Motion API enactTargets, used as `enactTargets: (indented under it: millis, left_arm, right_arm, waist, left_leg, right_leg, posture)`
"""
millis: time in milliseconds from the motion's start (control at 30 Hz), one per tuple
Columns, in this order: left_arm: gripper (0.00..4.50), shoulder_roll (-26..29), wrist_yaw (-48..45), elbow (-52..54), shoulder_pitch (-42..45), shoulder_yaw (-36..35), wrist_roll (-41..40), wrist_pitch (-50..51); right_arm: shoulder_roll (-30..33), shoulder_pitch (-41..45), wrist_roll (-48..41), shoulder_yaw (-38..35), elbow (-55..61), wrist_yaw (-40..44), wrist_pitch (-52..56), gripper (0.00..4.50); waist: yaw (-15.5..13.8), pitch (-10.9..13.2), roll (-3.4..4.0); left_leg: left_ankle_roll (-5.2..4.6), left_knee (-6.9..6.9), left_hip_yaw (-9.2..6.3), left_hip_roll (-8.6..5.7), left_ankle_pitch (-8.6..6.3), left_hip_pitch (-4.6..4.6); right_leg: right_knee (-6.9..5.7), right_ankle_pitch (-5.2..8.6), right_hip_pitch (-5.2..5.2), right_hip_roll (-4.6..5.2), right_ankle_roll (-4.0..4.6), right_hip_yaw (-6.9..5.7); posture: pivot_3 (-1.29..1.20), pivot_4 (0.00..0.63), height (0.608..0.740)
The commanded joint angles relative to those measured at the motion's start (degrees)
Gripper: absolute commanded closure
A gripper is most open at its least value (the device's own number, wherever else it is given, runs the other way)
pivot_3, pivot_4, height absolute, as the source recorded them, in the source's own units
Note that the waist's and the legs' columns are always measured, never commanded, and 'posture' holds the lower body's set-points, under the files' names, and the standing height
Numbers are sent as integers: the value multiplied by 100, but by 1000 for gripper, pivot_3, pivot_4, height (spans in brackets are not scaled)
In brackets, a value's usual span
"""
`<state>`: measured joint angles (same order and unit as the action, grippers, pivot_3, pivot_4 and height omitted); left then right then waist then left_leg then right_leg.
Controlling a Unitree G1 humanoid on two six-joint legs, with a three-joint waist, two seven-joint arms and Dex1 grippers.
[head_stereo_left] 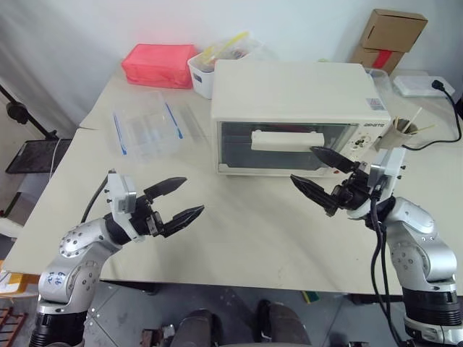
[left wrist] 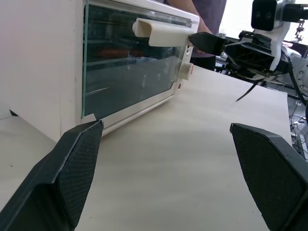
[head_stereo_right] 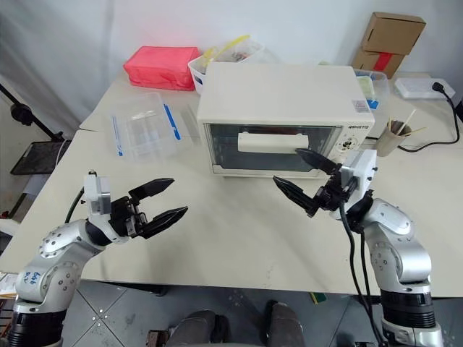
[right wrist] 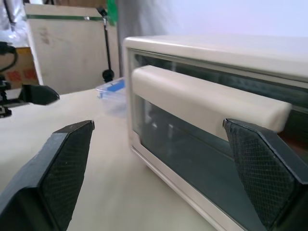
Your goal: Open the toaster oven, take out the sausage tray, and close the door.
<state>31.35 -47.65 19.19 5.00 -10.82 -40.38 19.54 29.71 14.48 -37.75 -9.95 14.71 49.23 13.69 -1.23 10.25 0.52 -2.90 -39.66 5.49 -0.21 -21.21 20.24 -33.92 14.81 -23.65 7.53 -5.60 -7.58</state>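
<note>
One toaster oven (head_stereo_left: 293, 101), door (head_stereo_left: 284, 144) shut; two grippers spread.

Bare table (head_stereo_left: 246, 217) before shut door (head_stereo_left: 282, 144)

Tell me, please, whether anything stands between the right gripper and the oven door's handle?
Nothing visible does. The right gripper hangs open just in front of the door, with one fingertip right at the handle's right end. The door is shut.

Toaster oven (head_stereo_left: 293, 90) matt cream shell; door (head_stereo_left: 282, 144) glossy glass (cream handle smooth).
</note>
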Motion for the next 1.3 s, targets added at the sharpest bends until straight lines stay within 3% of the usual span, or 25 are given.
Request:
enactTargets:
  millis: [33, 300, 467, 767, 1167, 1300]
  left_arm:
    - [28, -38, 9, 30, 66, 1, 0, -4]
    - [28, -36, -8, -8, 139, -5, 21, 10]
    - [28, -63, -43, -20, 187, 45, 28, -22]
    - [28, -130, -68, -35, 304, 111, -13, 96]
    - [28, -262, 244, -271, 682, -186, -271, 237]
    - [967, -286, 89, -839, 1247, -227, -158, 107]
  right_arm:
    - [-9, -38, -21, -26, 364, 69, -160, 0]
    - [426, -886, -137, -511, 521, 337, -37, 0]
    - [493, -836, 65, -680, 55, 381, -226, 0]
    - [126, 49, 272, -233, -246, 358, -436, 0]
    - [368, -533, 688, 16, 69, 906, -913, 0]
    - [385, -738, 871, 39, -20, 1012, -1279, 0]
  waist:
    - [0, 0, 0]
    - [-10, 0, 0]
    - [15, 0, 0]
    - [47, 1, 1]
    - [60, 1, 1]
    - [60, 1, 1]
  left_leg:
    - [0, 0, 0, -1, 0, 0]
    - [-2, 0, -2, -2, -2, 4]
    - [-2, -4, 3, 2, -1, -1]
    - [0, -3, -1, 8, -2, 1]
    - [-2, -4, 0, 6, -3, 3]
    - [-1, -7, 3, 5, -2, 1]
  right_leg:
    - [0, 0, 0, 0, 0, 1]
    - [4, -1, 1, 0, -1, -3]
    - [2, -1, 3, 1, -1, 3]
    - [3, 0, 1, 2, -1, -1]
    - [4, -1, 1, -1, -2, -2]
    - [2, -1, 3, -6, -2, -1]
  posture:
    - [0, 150, 740]
    - [0, 150, 740]
    - [0, 150, 740]
    - [0, 150, 740]
    - [0, 150, 740]
    - [0, 150, 740]
